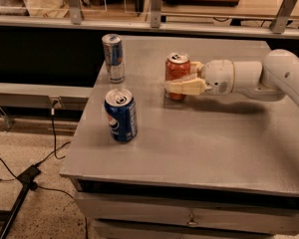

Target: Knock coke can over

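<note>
The coke can (176, 69), red-orange with a silver top, stands near the middle of the grey table (199, 143). My gripper (180, 78) reaches in from the right on a white arm (249, 76) and is closing around the can. The near finger (185, 87) lies across the can's lower front. The far finger (196, 66) shows behind the can's right side. The can looks upright or leaning slightly left.
A blue Pepsi can (120, 114) stands near the table's front left. A slim blue-and-silver can (113, 57) stands at the back left edge. Rails and shelves run behind the table. Cables lie on the floor at the left.
</note>
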